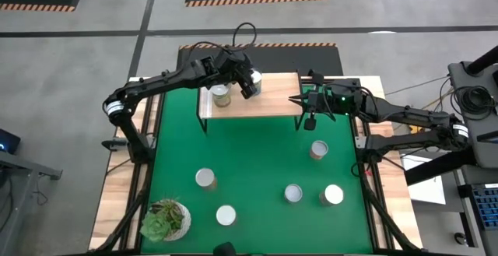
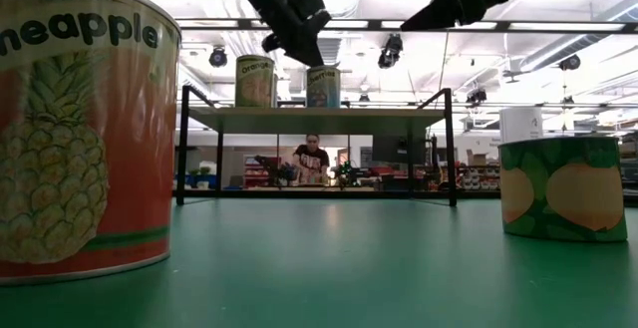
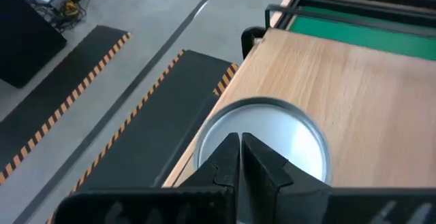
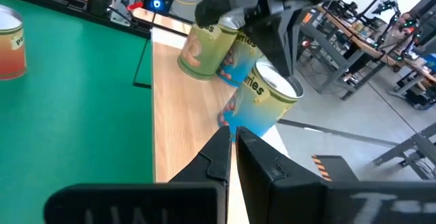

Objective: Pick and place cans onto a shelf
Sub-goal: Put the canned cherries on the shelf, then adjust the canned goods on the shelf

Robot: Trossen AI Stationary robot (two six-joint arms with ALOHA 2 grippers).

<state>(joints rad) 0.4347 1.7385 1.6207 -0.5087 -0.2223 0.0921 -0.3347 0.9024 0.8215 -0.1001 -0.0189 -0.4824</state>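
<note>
The shelf (image 1: 268, 106) stands at the table's far side with three cans on it. One is a green-and-orange can (image 1: 221, 94), and to its right is a blue-labelled can (image 4: 262, 98). My left gripper (image 3: 240, 141) is shut and slants down over the blue can's shiny top (image 3: 289, 139). My right gripper (image 1: 296, 100) is shut and holds nothing. It hovers level by the shelf's right end, above the table. Several more cans stand upright on the green mat, among them one at the right (image 1: 318, 149) and one at the left (image 1: 205, 179). My left gripper's shut fingers (image 4: 283, 54) come slanting down from the table's left onto the blue can's top near its rim. I cannot tell whether they touch it. The can stands upright on the shelf board.
A potted succulent (image 1: 165, 219) sits at the near left corner of the mat. Three cans (image 1: 292, 194) (image 1: 332, 196) (image 1: 226, 215) stand near the front edge. The shelf's black legs (image 2: 183, 144) rise from the mat. A person (image 2: 312, 159) shows far behind the table.
</note>
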